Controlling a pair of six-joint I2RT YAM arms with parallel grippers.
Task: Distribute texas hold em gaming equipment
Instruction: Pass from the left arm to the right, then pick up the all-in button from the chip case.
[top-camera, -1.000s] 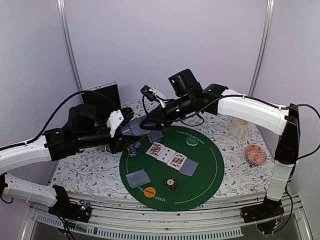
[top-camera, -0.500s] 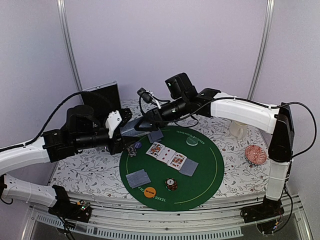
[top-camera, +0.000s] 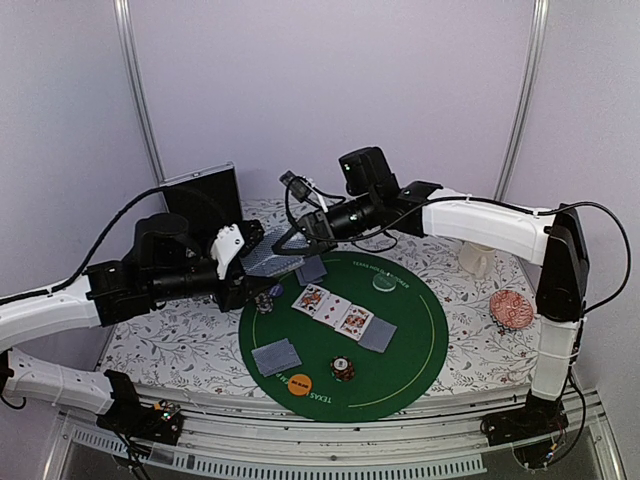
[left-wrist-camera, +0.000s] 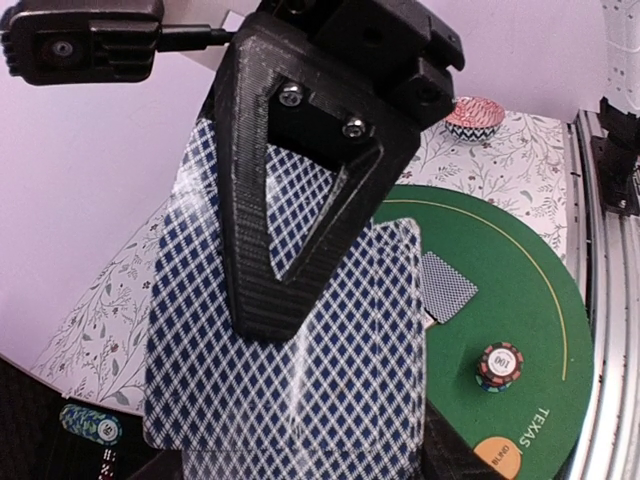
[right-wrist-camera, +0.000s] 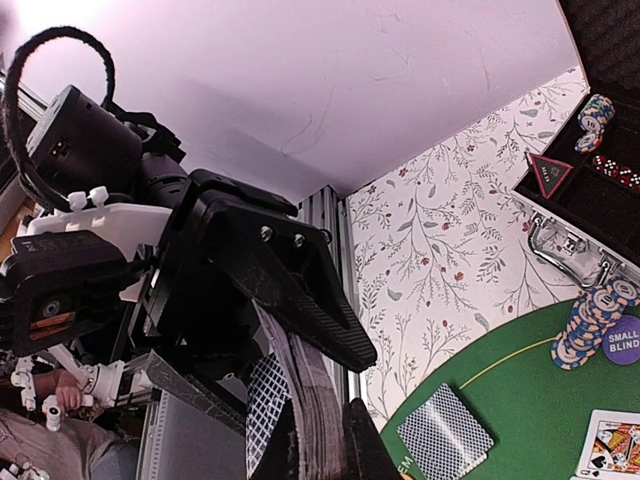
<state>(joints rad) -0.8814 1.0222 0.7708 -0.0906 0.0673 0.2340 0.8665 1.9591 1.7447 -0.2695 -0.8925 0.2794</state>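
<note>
— Where is the deck right now?
— Up in the air, near the far-left edge of the green mat (top-camera: 420, 340), not resting on anything. My left gripper (top-camera: 248, 268) is clamped on the deck of cards (top-camera: 265, 262) at one end, with the patterned backs turned toward its wrist camera.

— And your right one?
— My right gripper (right-wrist-camera: 322, 445) reaches across to meet it. Its jaws look closed on the whole deck, across its thickness, and one finger lies flat across the blue-diamond back.

— How will that deck handle?
— I judge it light, springy and slick. Cards glide over each other, so some could slide out. It will bend before it breaks, but a hard pinch may crease it.

— So where do you take hold?
— Shallow, right at the edge, pads flat on face and back. Then I'd let go with the left and carry the whole deck away with the right, squeezing firmly so the stack doesn't fan or spill
</note>
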